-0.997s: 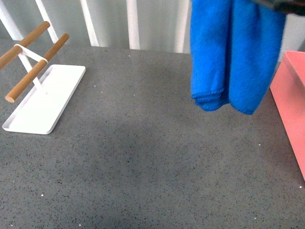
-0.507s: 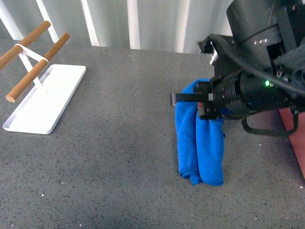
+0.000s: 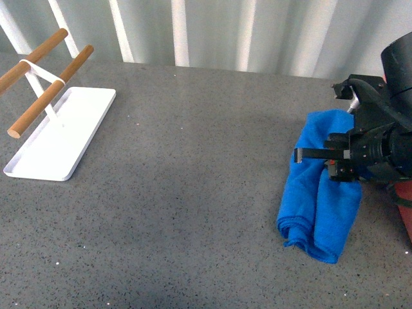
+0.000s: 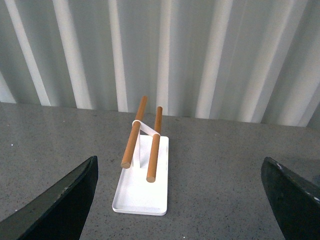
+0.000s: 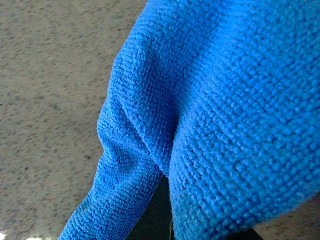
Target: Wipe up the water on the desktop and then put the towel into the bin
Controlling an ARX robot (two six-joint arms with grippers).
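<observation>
Currently the towel (image 3: 318, 199) is on the right part of the desktop (image 3: 180, 206), folded into a long double roll. Its lower end lies flat on the stone. Its upper end is lifted a little and pinched in the right gripper (image 3: 331, 161), which is clenched on the cloth. In the right wrist view the blue terry fills almost the whole picture, with speckled stone on one side. The fingertips themselves I cannot see there.

The bin (image 3: 407, 222) shows only as a thin reddish strip at the right border of the front view, partly behind the black arm (image 3: 386, 129). It is just beside the towel, and only a narrow band of bare stone lies between the towel's lower end and this strip.

On the other side of the towel, bare stone stretches wide toward the white tray (image 3: 71, 129) near the left border. The tray holds two wooden rods (image 3: 48, 90) on a white stand, and they run slanting, one of them out of the picture. Behind all this, the far edge of the desktop meets a ribbed white wall (image 3: 212, 32).

From the left wrist view, the left gripper (image 4: 179, 167) hangs above the desktop with its two dark fingers (image 4: 60, 205) spread wide and holding nothing. The tray and the rods appear between them, well ahead, with grey stone on both sides of the tray.
</observation>
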